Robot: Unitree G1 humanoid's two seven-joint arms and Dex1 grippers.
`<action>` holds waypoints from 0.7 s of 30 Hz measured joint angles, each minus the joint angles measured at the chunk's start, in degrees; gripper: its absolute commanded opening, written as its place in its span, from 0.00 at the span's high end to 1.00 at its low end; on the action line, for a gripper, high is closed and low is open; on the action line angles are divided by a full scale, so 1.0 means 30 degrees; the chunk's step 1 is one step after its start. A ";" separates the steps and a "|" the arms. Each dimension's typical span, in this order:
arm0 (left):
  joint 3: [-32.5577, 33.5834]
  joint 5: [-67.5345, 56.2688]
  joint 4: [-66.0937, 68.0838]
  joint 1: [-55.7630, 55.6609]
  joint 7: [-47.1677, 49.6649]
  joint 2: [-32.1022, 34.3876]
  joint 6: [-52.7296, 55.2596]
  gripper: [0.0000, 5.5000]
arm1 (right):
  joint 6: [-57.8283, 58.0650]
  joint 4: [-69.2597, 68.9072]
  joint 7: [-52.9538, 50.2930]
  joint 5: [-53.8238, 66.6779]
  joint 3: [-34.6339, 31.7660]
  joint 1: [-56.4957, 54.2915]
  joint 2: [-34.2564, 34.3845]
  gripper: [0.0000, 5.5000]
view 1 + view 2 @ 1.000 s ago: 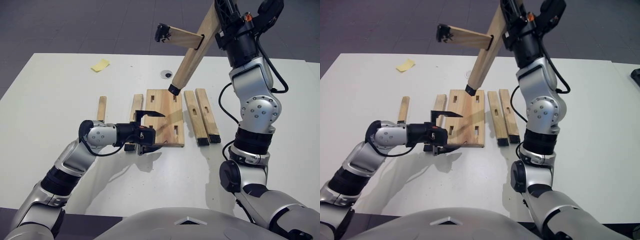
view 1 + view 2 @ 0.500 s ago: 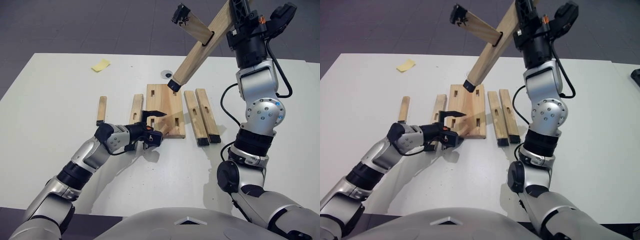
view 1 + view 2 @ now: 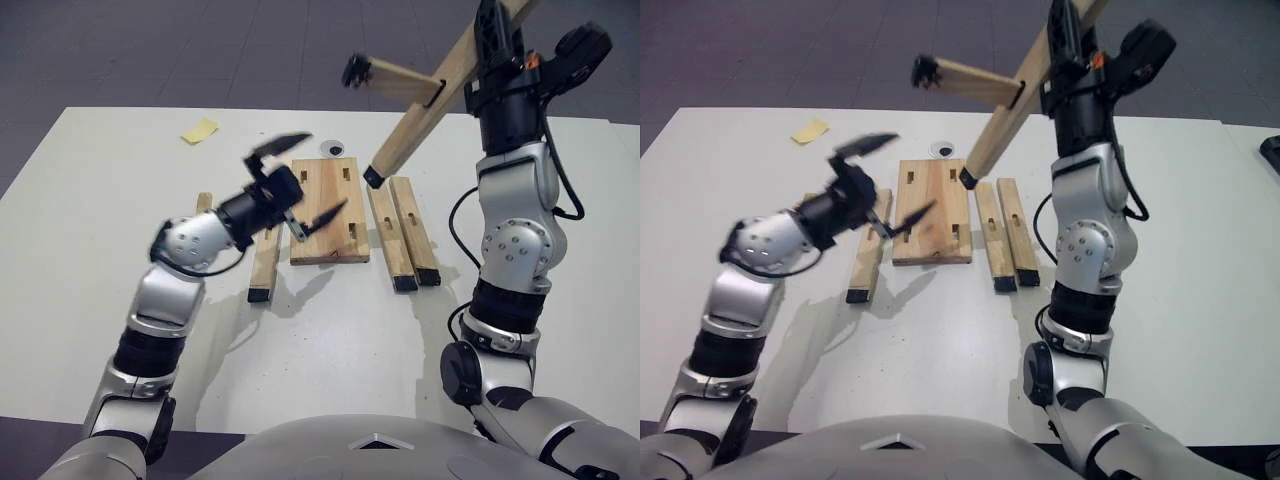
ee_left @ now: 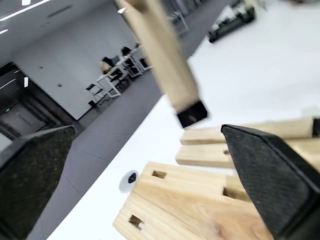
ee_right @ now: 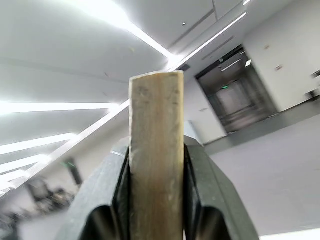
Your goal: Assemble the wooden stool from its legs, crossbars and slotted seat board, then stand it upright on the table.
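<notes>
White counter (image 3: 100, 200) carried the board (image 3: 330, 210) flat. Right claw (image 3: 488, 42) was clamped on a leg (image 3: 420, 125), crossbar (image 3: 395, 80) attached, slanting down leftward, foot hanging just at the board's far right corner. Left claw (image 3: 303, 180) gaped empty above its left edge.

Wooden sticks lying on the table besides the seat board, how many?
4 sticks: two right of the seat board, one left of it, another farther left, mostly behind the left arm.
</notes>
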 measured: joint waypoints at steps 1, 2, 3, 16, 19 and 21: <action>0.1137 -0.0747 0.0070 -0.0218 0.0694 -0.0252 0.0615 0.02 | -0.0209 0.0005 -0.0104 -0.0641 0.0221 0.0403 0.0006 0.81; 0.2366 -0.1320 0.0463 -0.0613 0.1857 -0.0624 0.1137 0.02 | -0.0451 0.0003 -0.0371 -0.1188 0.0423 0.0921 0.0117 0.81; 0.3486 -0.1504 0.1003 -0.1003 0.3188 -0.1116 0.1433 0.02 | -0.0700 -0.0008 -0.0671 -0.1442 0.0416 0.1570 0.0463 0.81; 0.5523 -0.1245 0.6081 -0.1079 1.2347 -0.7240 0.1234 0.02 | -0.2908 0.0370 -0.0552 -0.0182 -0.0105 0.3877 0.2823 0.81; 0.5375 -0.0998 0.6642 -0.1345 1.2824 -0.7294 0.1035 0.02 | -0.3725 0.1574 -0.0099 -0.0166 -0.0098 0.3878 0.2833 0.81; 0.5098 -0.0641 0.6830 -0.1436 1.2886 -0.7360 0.0825 0.02 | -0.4136 0.2111 0.0181 -0.0142 -0.0093 0.3875 0.2838 0.81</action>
